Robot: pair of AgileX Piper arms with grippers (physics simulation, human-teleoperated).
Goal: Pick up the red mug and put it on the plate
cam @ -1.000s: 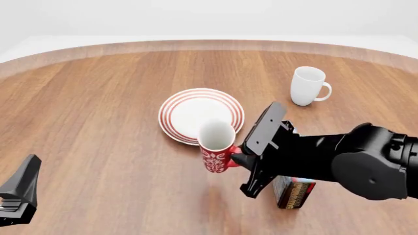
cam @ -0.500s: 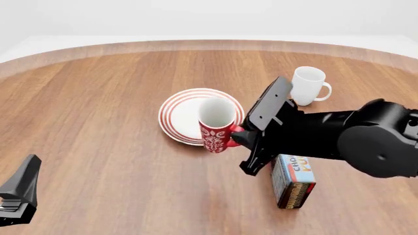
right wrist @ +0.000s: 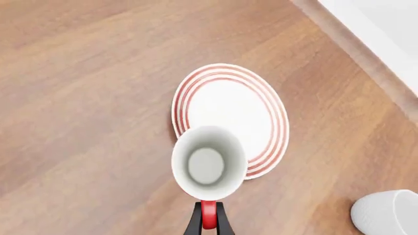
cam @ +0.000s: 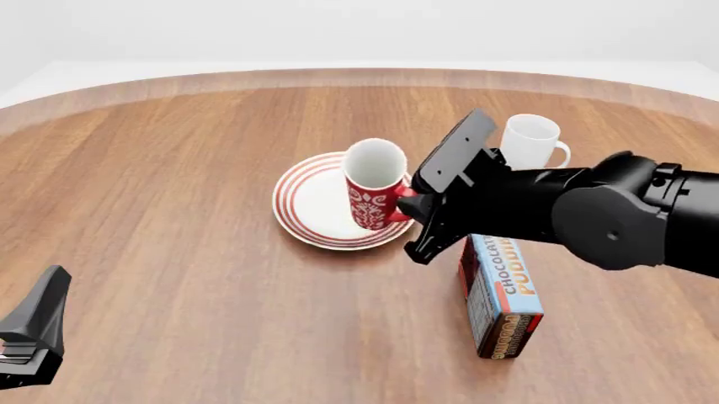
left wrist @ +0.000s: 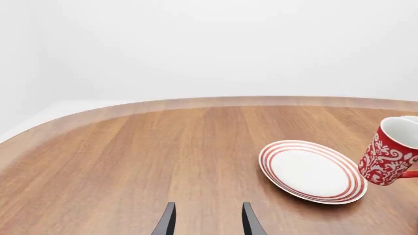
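The red mug [cam: 373,187] with white pattern hangs in the air, slightly tilted, over the near right part of the plate [cam: 318,202]. My right gripper [cam: 407,204] is shut on its red handle. In the right wrist view I look down into the mug's white inside [right wrist: 207,163], with the handle between the fingers [right wrist: 207,219] and the ringed plate [right wrist: 234,108] beyond. The left wrist view shows the plate [left wrist: 307,172] and the mug [left wrist: 392,156] at the frame's edge. My left gripper [left wrist: 204,223] is open and empty, low at the near left [cam: 29,341].
A plain white mug [cam: 530,147] stands at the back right, also in the right wrist view [right wrist: 385,213]. A chocolate pudding box [cam: 501,295] lies on the table under my right arm. The table's curved far edge [cam: 359,77] runs behind.
My right gripper has carried the red mug up and away from me, from the table in front of the plate to above the plate's near right part. The pudding box is now uncovered. The left arm is still.
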